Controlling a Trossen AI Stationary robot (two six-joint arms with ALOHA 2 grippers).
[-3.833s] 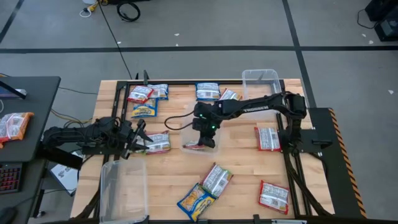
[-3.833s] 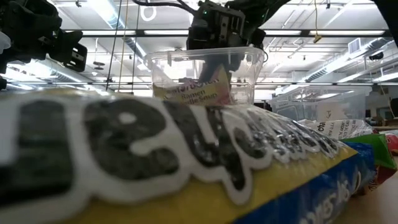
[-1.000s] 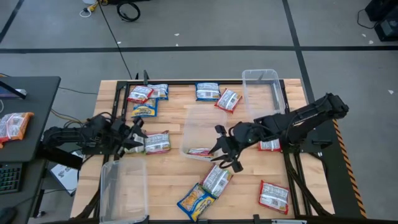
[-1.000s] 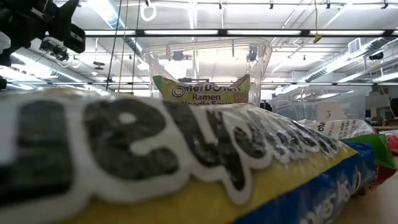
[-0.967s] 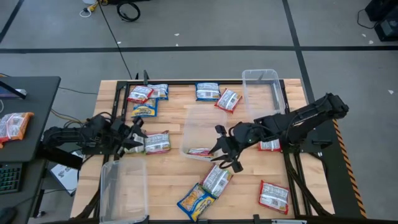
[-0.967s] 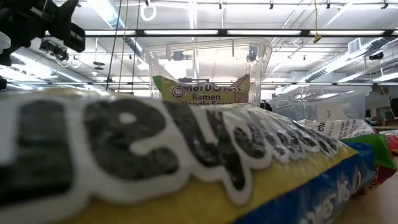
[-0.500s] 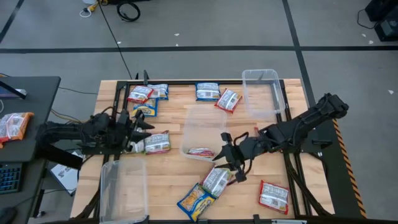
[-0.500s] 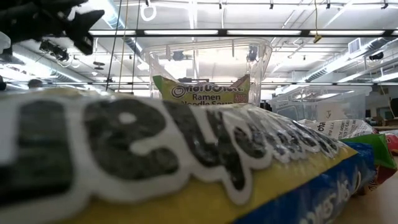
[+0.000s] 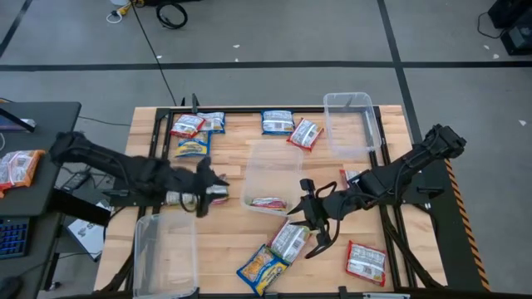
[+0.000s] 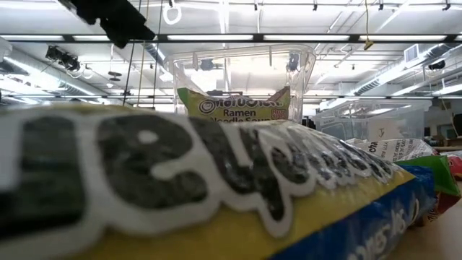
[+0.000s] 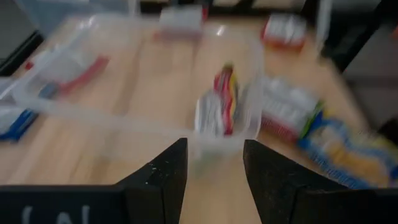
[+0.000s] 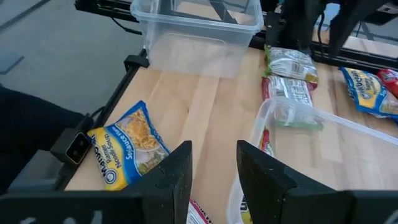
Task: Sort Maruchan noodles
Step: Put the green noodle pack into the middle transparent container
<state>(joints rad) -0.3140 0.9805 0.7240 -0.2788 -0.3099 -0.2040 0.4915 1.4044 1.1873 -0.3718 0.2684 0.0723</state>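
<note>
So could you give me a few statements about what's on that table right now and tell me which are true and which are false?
1. The middle clear tub holds one noodle packet. True.
2. The right end effector is above a silvery packet near the table's front edge. True.
3. The clear tub at the back right is full of packets. False: it looks empty.
4. The right end effector is clamped on a packet. False: its fingers are apart and hold nothing.
5. A blue-and-yellow packet lies near the front edge. True.
6. The left end effector is inside the front-left tub. False: it is over a packet on the wood, beside the middle tub.
</note>
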